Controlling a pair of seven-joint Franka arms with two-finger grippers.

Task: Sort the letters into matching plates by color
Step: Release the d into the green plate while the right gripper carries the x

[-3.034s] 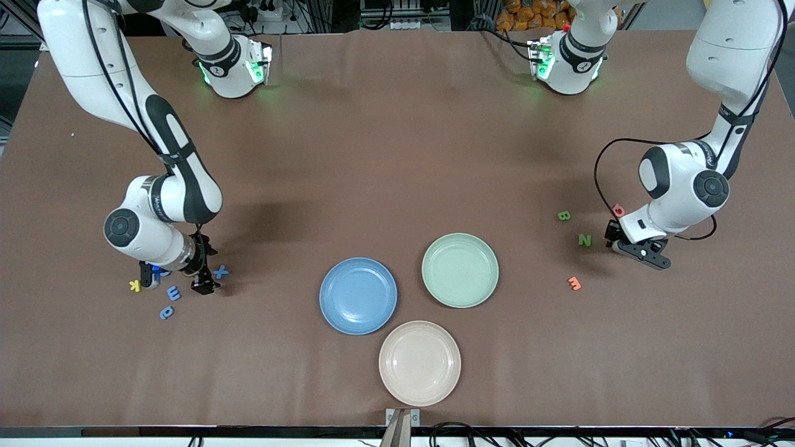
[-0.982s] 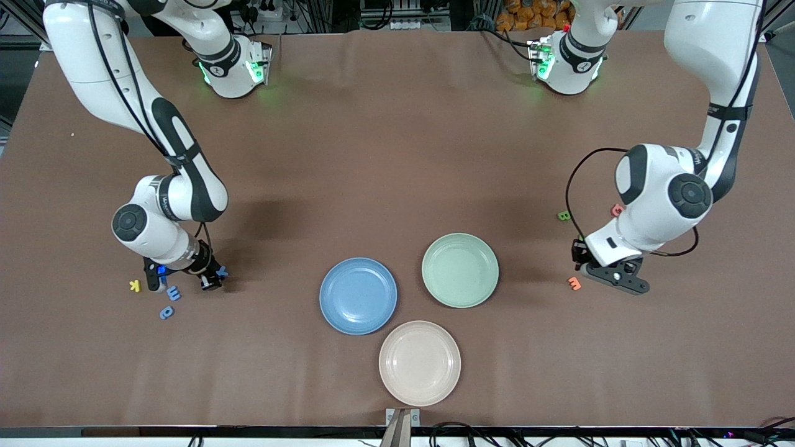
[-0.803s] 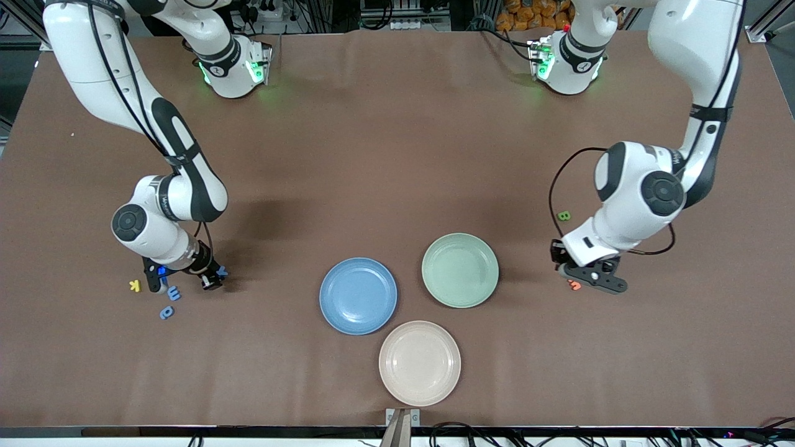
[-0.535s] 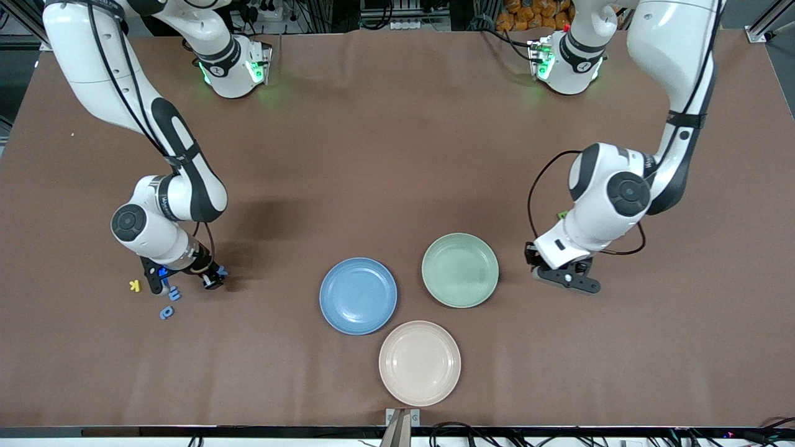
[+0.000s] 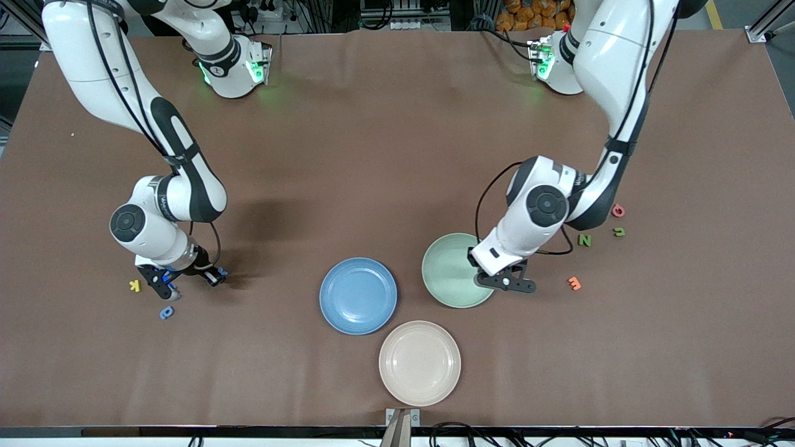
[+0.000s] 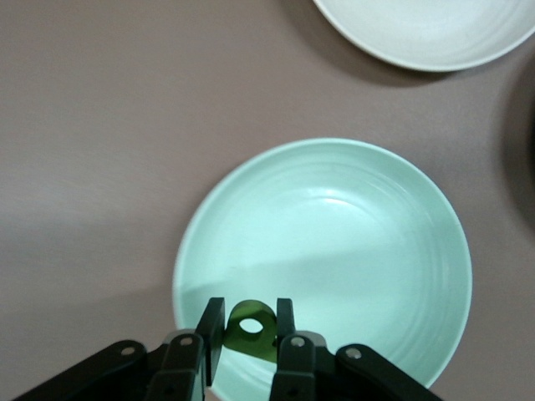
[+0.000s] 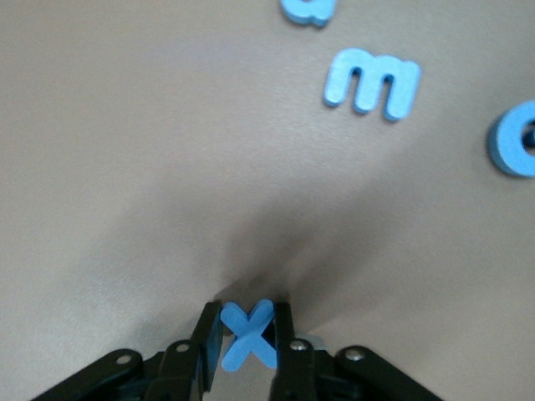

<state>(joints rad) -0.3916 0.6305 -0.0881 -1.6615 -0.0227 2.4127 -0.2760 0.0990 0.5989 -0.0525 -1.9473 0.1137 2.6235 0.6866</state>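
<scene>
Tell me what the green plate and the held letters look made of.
Green plate: likely smooth plastic, satin sheen, faint concentric rings. Green letter in left gripper and blue X in right gripper: matte, thick-cut, probably foam.

Mint green plate beside blue plate, mid-table. Green letter pinched above the green plate; blue X pinched over bare table.

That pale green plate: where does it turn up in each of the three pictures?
Front view: green plate beside the blue plate, under the left pincer.
Left wrist view: it fills the middle, with the left pincer holding a green letter over it.
Right wrist view: not in it.
Shared landmark: the cream plate, seen as a rim in the left wrist view.
</scene>
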